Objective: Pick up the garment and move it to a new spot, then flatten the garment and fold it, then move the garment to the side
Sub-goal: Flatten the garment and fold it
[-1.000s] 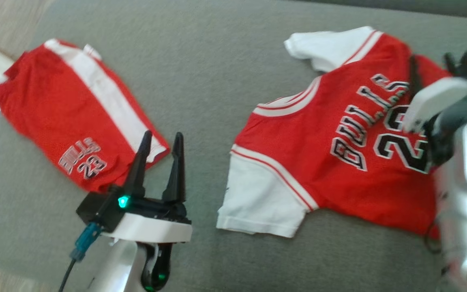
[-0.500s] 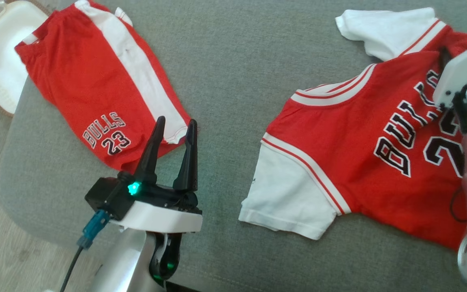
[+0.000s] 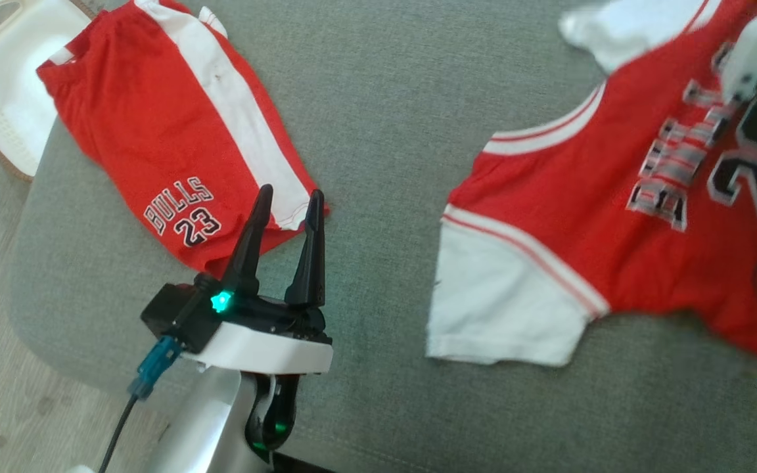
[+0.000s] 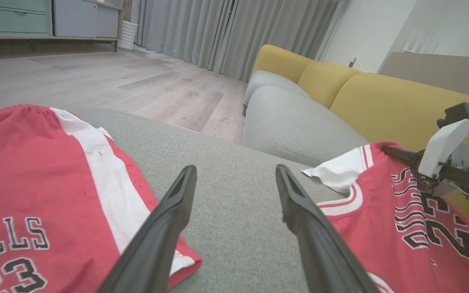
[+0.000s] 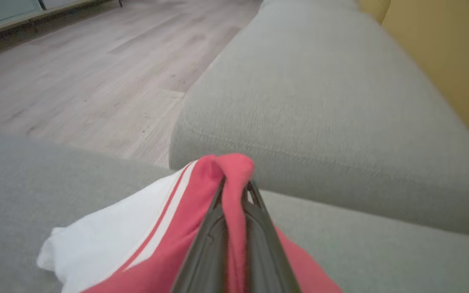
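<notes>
The red jersey [image 3: 582, 217] lies spread on the grey sofa cushion [image 3: 378, 98], at the robot's right. The right end effector [image 5: 236, 189] is closed tight on a small raised fold of its red cloth, just beside a white sleeve. That pinch looks narrow, so the fabric could slide out once the jersey's weight hangs from it. It may also hold only the top layer, which would let the body twist or bunch when lifted. A low carry would drag the trailing sleeve along the cushion and crumple it. The left end effector [image 3: 290, 193] is wide open and holds nothing, hovering over the cushion just beside the hem of the red shorts [image 3: 155, 144]. Setting the jersey down near there risks overlapping them.
</notes>
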